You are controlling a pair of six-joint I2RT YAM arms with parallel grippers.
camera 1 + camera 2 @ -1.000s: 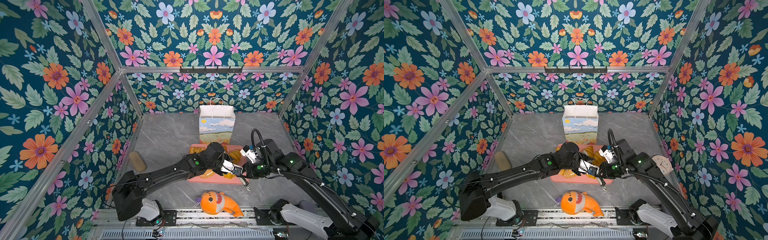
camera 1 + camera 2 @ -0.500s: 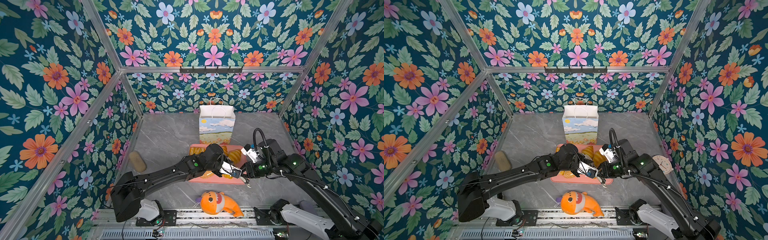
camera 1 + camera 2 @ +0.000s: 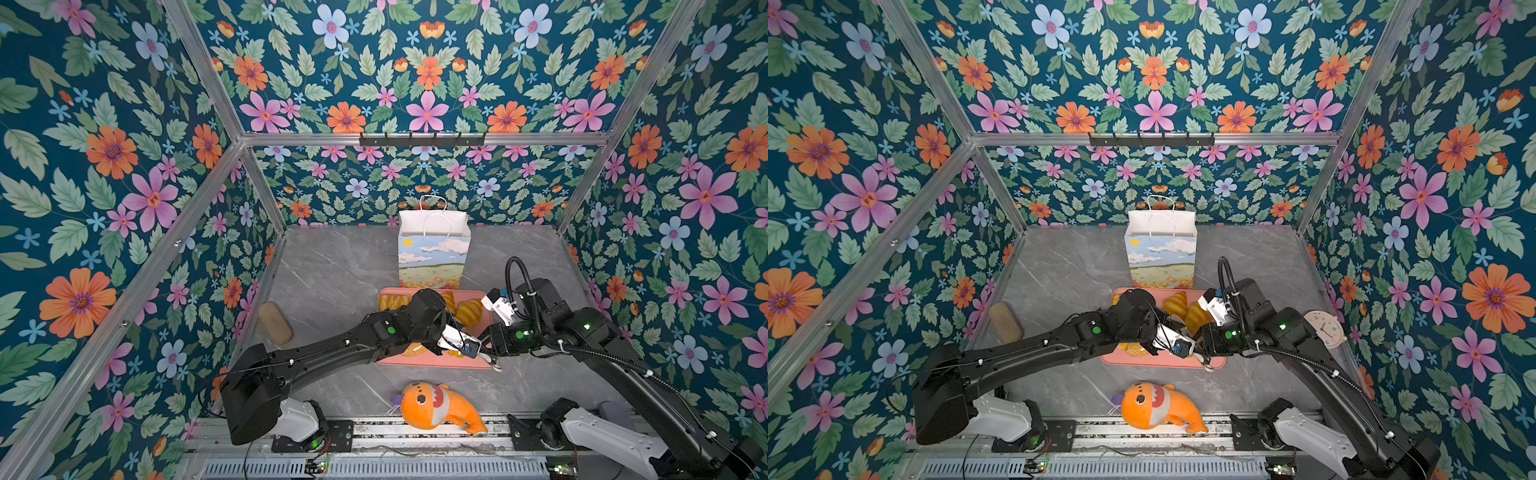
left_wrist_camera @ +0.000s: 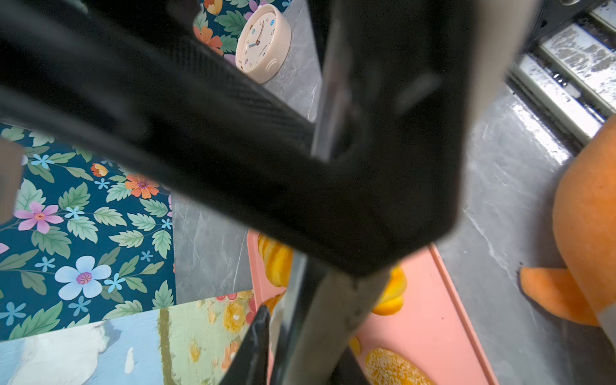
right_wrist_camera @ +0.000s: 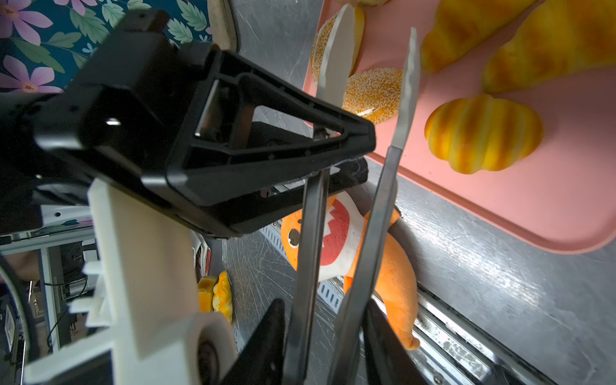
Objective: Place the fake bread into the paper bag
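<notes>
Right gripper (image 5: 376,43): fingers spread, metal tongs between them. Left gripper (image 3: 468,347): its black frame crosses just in front of my right fingers. The other arm blocks my left wrist view, but the left jaws are partly open; I cannot tell whether they are moving.

A sesame roll (image 5: 373,93) lies on the pink tray (image 3: 415,362) beyond the right fingertips, in line with the gap; contact unclear. The ridged bun (image 5: 483,133) lies flat just outside one arm of the tongs. Its long axis runs roughly along the tray's near rim, with the ridges crosswise. Two croissants (image 5: 466,30) lie further in, side by side and parallel. In both top views they slant from near-left to far-right.

The paper bag (image 3: 434,257) stands upright, mouth up, printed face toward the arm bases. It is just behind the tray's far edge, well apart from both grippers.

Against a second ago, the right fingers were slightly parted and are now wider apart. Both arms have barely shifted. The bag and plush fish (image 3: 436,409) are where they were.
</notes>
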